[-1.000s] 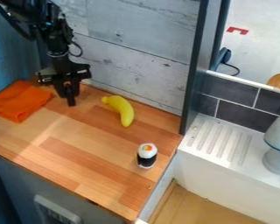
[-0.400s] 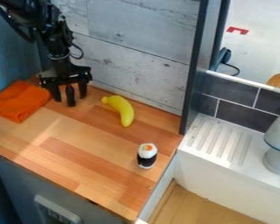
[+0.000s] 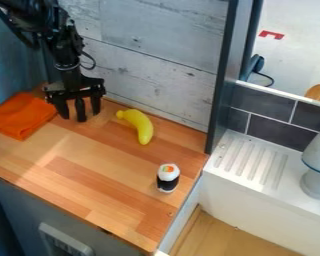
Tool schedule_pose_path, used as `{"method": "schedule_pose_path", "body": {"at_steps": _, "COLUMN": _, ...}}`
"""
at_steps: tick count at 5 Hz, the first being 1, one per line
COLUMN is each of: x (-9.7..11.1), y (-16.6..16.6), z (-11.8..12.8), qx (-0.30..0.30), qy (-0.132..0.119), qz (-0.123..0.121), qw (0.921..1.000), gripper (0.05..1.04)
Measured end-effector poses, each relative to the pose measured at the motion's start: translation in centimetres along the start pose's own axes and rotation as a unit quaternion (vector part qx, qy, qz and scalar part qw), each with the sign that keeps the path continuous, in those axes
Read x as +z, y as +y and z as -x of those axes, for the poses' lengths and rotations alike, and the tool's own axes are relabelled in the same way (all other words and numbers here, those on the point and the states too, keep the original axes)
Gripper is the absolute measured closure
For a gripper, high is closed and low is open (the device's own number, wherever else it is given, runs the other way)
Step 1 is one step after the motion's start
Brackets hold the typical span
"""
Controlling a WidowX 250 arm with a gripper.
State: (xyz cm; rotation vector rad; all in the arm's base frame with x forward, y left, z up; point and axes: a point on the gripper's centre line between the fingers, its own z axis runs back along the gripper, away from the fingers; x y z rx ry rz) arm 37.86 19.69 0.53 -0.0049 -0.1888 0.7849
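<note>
Nearest my camera, a pale grey rectangular plate (image 3: 66,241) sits on the grey cabinet front, below the front edge of the wooden countertop (image 3: 76,185). On the countertop, a toy sushi roll (image 3: 168,178), white with a black band and an orange-and-green patch on top, stands upright close to the right edge, between the near corner and the back right corner. To its right, beyond that edge, I see a white ribbed drainboard (image 3: 251,161) bearing a pale, blue-lined object (image 3: 318,167).

Farther back, a curved yellow toy banana (image 3: 140,126) lies near the back edge, its narrow tip pointing toward my gripper (image 3: 80,116). A folded orange cloth (image 3: 21,116) lies toward the back left corner.

My black two-finger gripper hangs pointing down near the back edge, between the cloth and the banana, nearer the cloth. Its fingers are spread apart, with a dark upright piece visible between them; I can't tell whether the tips touch the wood. The sushi roll is well apart from it, toward me and to the right. Behind rises a whitewashed plank wall (image 3: 156,50); beyond the dark upright post (image 3: 223,75), a red angular mark (image 3: 271,34) shows on a white surface.
</note>
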Motion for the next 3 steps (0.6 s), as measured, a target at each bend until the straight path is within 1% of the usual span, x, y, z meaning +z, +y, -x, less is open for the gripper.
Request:
{"method": "schedule_pose_path", "body": {"at_steps": 1, "x": 3.9, "y": -0.1, "z": 0.5, "qx": 0.004, "qy": -0.037, "qz": 0.015, "qw": 0.9992, "gripper": 0.083}}
{"method": "schedule_pose_path", "body": {"at_steps": 2, "x": 10.0, "y": 0.4, "z": 2.4, "qx": 0.014, "qy": -0.059, "qz": 0.021, "qw": 0.9979, "gripper": 0.083}}
{"method": "schedule_pose_path", "body": {"at_steps": 3, "x": 16.1, "y": 1.5, "z": 6.0, "qx": 0.011, "qy": -0.035, "qz": 0.004, "qw": 0.9993, "gripper": 0.083}}
